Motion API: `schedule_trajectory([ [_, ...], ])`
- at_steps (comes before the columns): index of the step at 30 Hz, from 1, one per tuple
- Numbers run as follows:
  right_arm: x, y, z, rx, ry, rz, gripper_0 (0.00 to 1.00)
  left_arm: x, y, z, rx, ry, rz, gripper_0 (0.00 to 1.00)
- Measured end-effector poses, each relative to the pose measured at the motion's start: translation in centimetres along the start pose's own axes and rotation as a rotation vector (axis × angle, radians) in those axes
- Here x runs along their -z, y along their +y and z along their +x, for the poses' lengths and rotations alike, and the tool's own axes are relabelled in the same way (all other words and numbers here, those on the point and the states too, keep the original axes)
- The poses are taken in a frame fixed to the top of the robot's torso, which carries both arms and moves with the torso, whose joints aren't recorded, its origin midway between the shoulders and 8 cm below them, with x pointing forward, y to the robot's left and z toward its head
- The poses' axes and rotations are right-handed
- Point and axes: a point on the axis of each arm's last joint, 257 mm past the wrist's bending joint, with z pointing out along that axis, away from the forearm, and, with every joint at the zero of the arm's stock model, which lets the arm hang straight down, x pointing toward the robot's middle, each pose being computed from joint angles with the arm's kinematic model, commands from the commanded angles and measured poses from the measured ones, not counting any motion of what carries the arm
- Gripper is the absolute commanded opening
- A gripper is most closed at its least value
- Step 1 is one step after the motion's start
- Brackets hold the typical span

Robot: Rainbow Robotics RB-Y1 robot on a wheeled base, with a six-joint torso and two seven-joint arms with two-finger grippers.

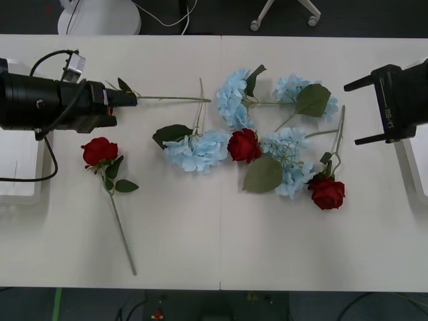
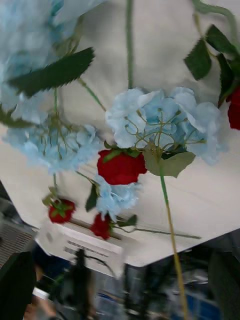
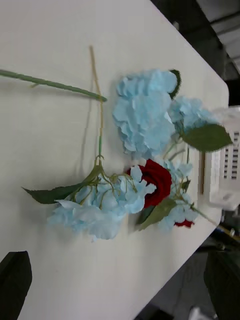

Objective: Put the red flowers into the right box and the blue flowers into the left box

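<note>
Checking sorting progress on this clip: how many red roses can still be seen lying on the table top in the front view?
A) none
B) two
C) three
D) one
C: three red roses can be seen on the table in the front view, one near the left gripper, one among the blue flowers at the centre, and one toward the right side.

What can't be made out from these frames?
- Left gripper: in the front view the arm's black body covers its fingers, but it is open and does not grip the stem beside it.
- Left box: cut by the front view's edge and overlapped by the arm; contents unseen.
- Right box: a sliver at the edge.
- Right gripper: open, away from the flowers.
- Right wrist view: motion-blurred; blue flowers lack detail.
</note>
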Motion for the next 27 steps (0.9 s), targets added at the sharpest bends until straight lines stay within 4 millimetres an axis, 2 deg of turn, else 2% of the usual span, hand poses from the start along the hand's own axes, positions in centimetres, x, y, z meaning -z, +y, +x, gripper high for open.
schedule_trajectory([
  [3,-0.4,0.4,-0.7,-0.251,-0.034,-0.014,1.0,0.6,-0.6,-1.4,0.209,-0.046,-0.038,1.0],
  [5,-0.6,0.6,-1.0,-0.312,-0.055,-0.021,1.0,0.9,-0.8,-1.9,0.272,-0.068,-0.056,1.0],
  [8,-1.3,0.7,-1.9,-0.414,-0.104,-0.03,1.0,1.0,0.7,-0.8,0.181,-0.037,-0.155,1.0],
  [12,-3.4,1.5,-2.0,-0.679,-0.104,-0.064,1.0,1.6,3.0,1.6,0.098,0.042,-0.293,1.0],
  [15,-5.3,2.1,-2.6,-0.747,-0.081,-0.076,1.0,2.4,4.9,3.0,0.029,0.092,-0.405,1.0],
  [18,-6.7,2.2,-3.1,-0.802,-0.068,-0.076,1.0,2.8,6.1,3.3,-0.028,0.092,-0.475,1.0],
  [23,-7.6,2.1,-3.6,-0.998,-0.053,-0.083,1.0,2.6,8.3,4.3,-0.067,0.074,-0.533,1.0],
  [27,-7.7,1.9,-4.8,-1.05,-0.095,-0.101,1.0,2.4,10.7,5.5,-0.066,0.07,-0.58,1.0],
])
